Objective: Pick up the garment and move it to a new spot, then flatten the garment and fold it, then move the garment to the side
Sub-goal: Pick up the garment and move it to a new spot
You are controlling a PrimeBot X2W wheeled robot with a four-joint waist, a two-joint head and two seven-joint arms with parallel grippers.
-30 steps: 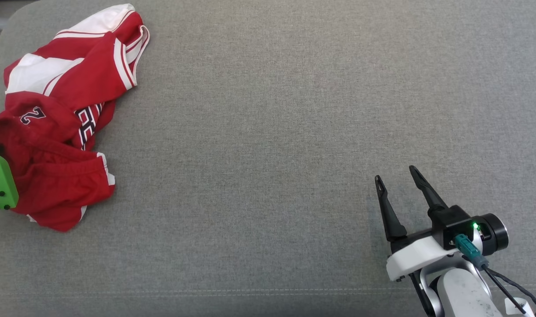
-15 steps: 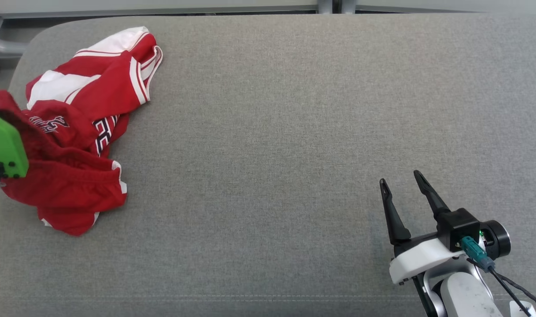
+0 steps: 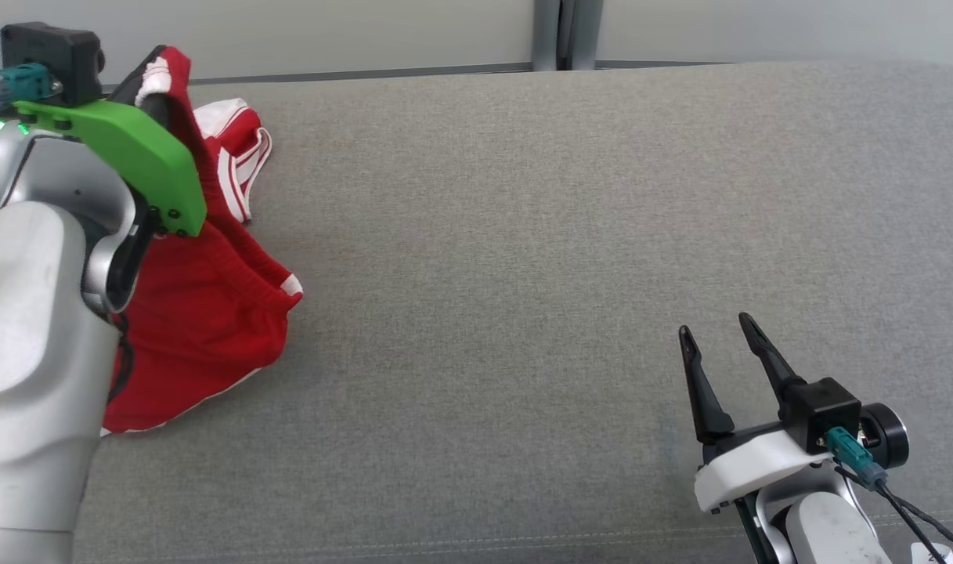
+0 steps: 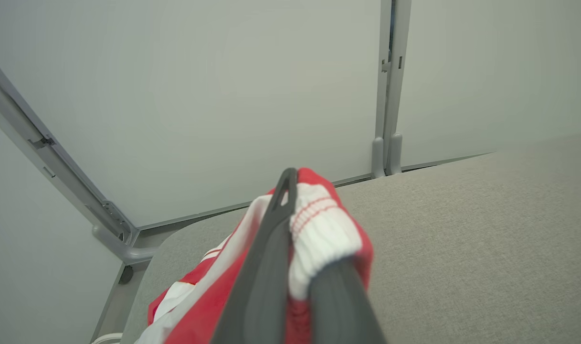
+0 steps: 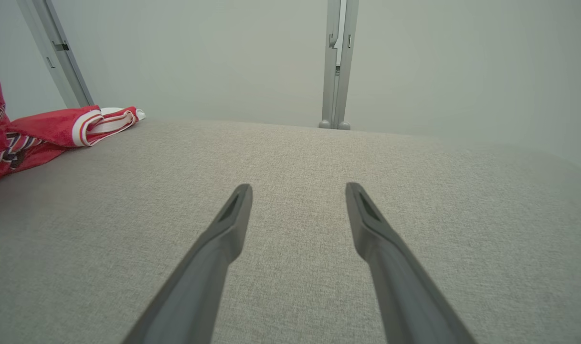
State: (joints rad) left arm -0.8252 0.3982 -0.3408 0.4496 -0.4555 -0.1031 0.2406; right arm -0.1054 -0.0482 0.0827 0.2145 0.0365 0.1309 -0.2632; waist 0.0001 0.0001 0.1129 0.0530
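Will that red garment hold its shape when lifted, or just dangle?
Probably dangle: the red garment sags in folds from the left fingers. It looks light, thin cloth. Pinched by one ribbed edge, it might swing or drag across the grey fabric surface.

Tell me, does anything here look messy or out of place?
Only the red-and-white garment: it is crumpled in a heap at the grey cushion's left end, one white cuff pinched in the left end effector. Nothing looks torn or spilled.
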